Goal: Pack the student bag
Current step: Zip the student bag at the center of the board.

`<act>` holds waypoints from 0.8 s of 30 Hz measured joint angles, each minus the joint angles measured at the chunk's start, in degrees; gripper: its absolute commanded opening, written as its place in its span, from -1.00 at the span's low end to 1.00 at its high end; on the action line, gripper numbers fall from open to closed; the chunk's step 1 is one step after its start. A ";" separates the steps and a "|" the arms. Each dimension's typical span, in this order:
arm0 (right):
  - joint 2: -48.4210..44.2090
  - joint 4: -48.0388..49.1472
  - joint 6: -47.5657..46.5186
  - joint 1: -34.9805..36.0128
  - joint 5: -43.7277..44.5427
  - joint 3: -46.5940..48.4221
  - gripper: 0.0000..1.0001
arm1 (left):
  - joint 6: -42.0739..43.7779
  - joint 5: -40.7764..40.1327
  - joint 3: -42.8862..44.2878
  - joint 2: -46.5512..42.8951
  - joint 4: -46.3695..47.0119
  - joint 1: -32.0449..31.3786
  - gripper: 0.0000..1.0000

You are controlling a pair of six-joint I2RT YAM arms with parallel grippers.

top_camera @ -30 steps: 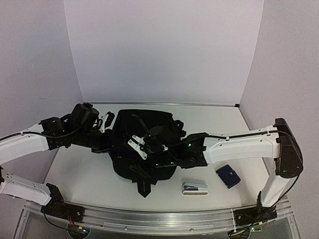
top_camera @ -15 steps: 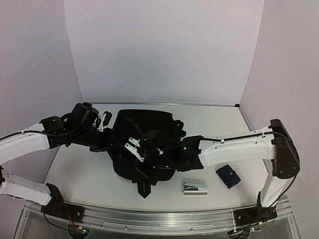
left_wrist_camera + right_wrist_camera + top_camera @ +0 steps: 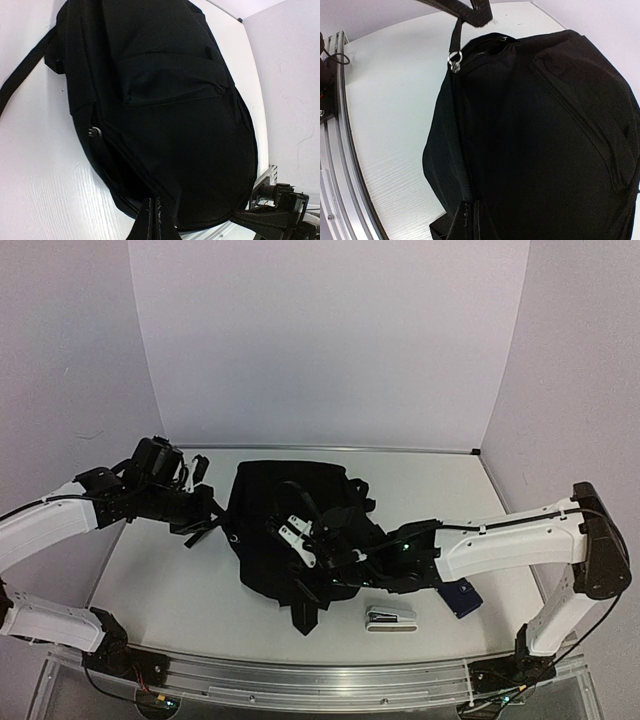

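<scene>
Table [image 3: 170, 590] w/ student bag [image 3: 300, 490] lying flat at its centre, black. Right arm [image 3: 500, 540] stretches across the bag's near half and hides part of a dark blue item [image 3: 464, 602] at the bag's 4 o'clock. A grey-white item [image 3: 390, 616] lies at 5, just clear of the bag. Left gripper [image 3: 154, 220] is at the bag's 9 o'clock edge, right gripper [image 3: 469, 220] over its middle. Both jaws are closed tight; whether fabric is pinched, can't tell. Wrist views show the metal ring [image 3: 453, 57] by the zip clearly. The two small items show from the top view only.

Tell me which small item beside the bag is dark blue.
The dark blue item, farther right and partly hidden by the right arm; the grey-white item sits left of it, nearer the bag.
</scene>
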 measured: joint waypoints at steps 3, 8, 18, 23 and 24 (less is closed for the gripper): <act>-0.97 0.04 1.18 0.03 0.36 -1.03 -1.00 | 0.71 0.20 0.00 0.00 -0.02 1.82 -1.00; -2.55 0.12 2.47 0.03 0.79 -1.77 -1.00 | 2.29 2.26 0.00 -0.02 0.00 5.33 -1.00; -3.93 1.09 4.95 -0.01 1.13 -2.27 -0.98 | 6.11 11.58 0.00 2.97 3.58 12.41 -1.00; -4.00 -1.22 7.59 0.03 0.98 -1.94 -0.20 | 7.55 17.27 0.00 5.56 8.21 14.04 -1.00; -3.98 -2.14 8.30 0.06 0.96 -1.54 -0.10 | 7.85 18.83 0.00 5.97 9.19 14.50 -0.99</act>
